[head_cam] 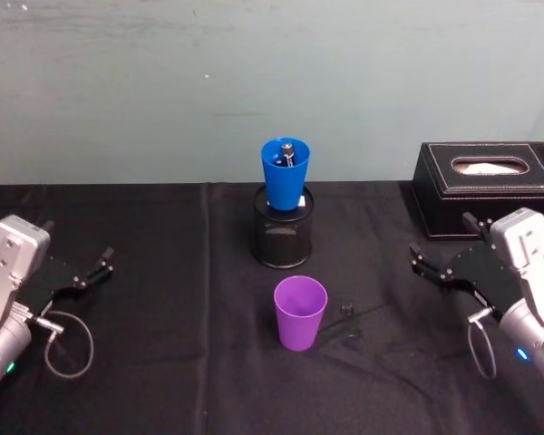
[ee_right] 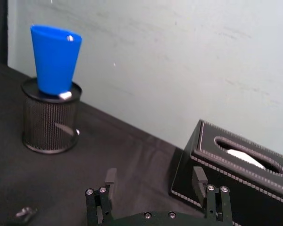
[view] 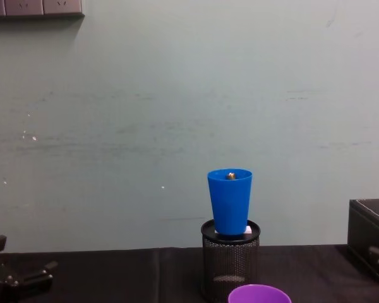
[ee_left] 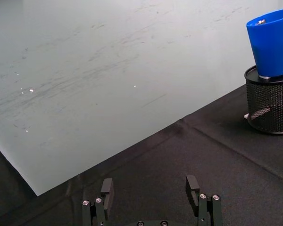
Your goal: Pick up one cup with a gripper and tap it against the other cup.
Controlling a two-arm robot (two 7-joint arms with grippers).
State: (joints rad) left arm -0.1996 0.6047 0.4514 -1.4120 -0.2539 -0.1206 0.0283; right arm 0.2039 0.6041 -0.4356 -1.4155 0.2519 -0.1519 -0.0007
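The purple cup (head_cam: 300, 313) stands upright near the middle of the black table, its rim also showing in the chest view (view: 259, 295). Behind it the blue cup (head_cam: 286, 172) (view: 229, 202) sits on the flat top of an upturned black wire-mesh pen holder (head_cam: 283, 231), with a small dark object inside its rim. My left gripper (head_cam: 98, 267) (ee_left: 149, 188) rests open at the table's left, far from both cups. At the right my right gripper (head_cam: 442, 243) (ee_right: 154, 181) is open too, and the blue cup (ee_right: 55, 59) lies ahead of it.
A black tissue box (head_cam: 490, 186) (ee_right: 236, 174) stands at the back right, just behind my right gripper. A small black object (head_cam: 347, 310) lies right of the purple cup. A pale wall runs along the table's far edge.
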